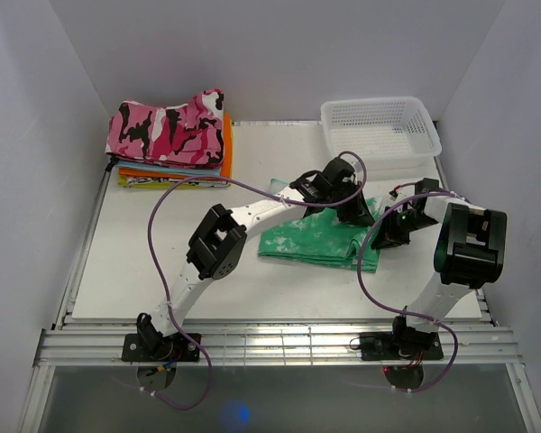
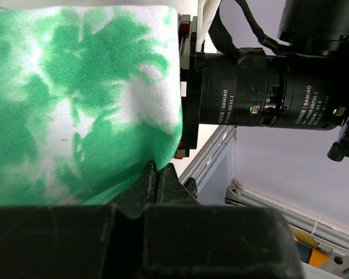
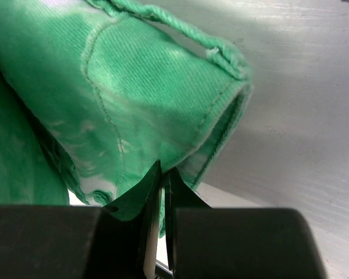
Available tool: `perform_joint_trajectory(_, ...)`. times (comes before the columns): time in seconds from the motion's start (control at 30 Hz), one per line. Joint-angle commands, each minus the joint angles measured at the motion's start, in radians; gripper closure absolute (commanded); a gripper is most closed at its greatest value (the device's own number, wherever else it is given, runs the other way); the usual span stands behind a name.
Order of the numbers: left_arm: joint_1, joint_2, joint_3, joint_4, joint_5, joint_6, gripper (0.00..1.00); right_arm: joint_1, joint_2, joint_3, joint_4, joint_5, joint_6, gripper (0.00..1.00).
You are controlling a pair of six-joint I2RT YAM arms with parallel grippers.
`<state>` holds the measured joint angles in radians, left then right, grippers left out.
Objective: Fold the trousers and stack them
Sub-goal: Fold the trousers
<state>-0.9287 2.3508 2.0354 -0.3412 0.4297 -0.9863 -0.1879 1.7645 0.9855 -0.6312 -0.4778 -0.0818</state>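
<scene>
Trousers (image 1: 311, 239): part-folded on counter (image 1: 162, 262) | left fingers (image 2: 141, 189), right fingers (image 3: 186, 197) both clamped on its edge | stacking apparently still pending

We find open tabletop (image 1: 135, 262) left of and in front of the trousers (image 1: 307, 242). The white basket (image 1: 380, 131) fills the back right corner, the stack of folded clothes (image 1: 171, 144) the back left, and the left arm (image 1: 252, 216) and right arm (image 1: 469, 244) crowd the trousers' right end.
</scene>
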Motion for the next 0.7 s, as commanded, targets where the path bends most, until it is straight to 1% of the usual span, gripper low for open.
perform_joint_trajectory(0.0, -0.018, -0.022, 0.034, 0.065, 0.043, -0.026, 1.00, -0.001, 0.052, -0.038, 0.076, 0.205, -0.039, 0.92)
perform_joint_trajectory(0.2, -0.027, -0.010, 0.046, 0.071, 0.040, -0.032, 1.00, -0.001, 0.058, -0.039, 0.079, 0.202, -0.032, 0.92)
perform_joint_trajectory(0.37, -0.025, 0.014, 0.016, 0.088, 0.053, -0.057, 1.00, -0.001, 0.058, -0.041, 0.079, 0.197, -0.027, 0.92)
perform_joint_trajectory(0.67, -0.027, 0.061, 0.034, 0.123, 0.073, -0.071, 1.00, -0.001, 0.055, -0.042, 0.074, 0.191, -0.024, 0.92)
